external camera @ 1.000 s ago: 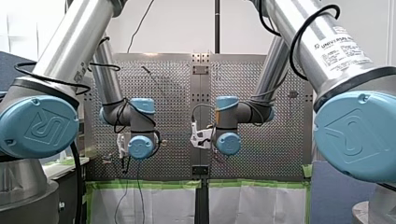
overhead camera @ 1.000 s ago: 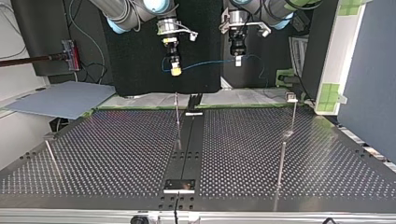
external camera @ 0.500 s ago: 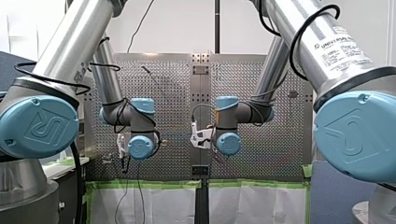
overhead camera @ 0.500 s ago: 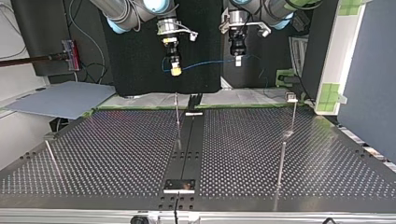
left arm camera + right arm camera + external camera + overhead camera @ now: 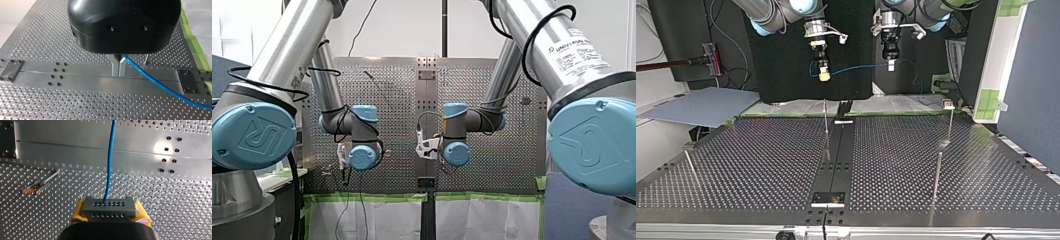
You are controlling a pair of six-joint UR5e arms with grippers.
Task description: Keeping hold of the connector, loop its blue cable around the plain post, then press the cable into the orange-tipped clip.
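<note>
Connector (image 5: 109, 207): sat clamped in right hand (image 5: 109, 211); blue cable (image 5: 109, 167) pinched by left hand (image 5: 119, 68). Nothing had shifted over the last second; looping apparently unstarted.

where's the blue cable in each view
Top view: thin blue cable slung between my right gripper and my left gripper.
Left wrist view: trailing from the shut metal fingers.
Right wrist view: rising from the grey connector between yellow pads.
Front view: too small to make out.
Shared landmark: the perforated table's plain centre strip.
</note>
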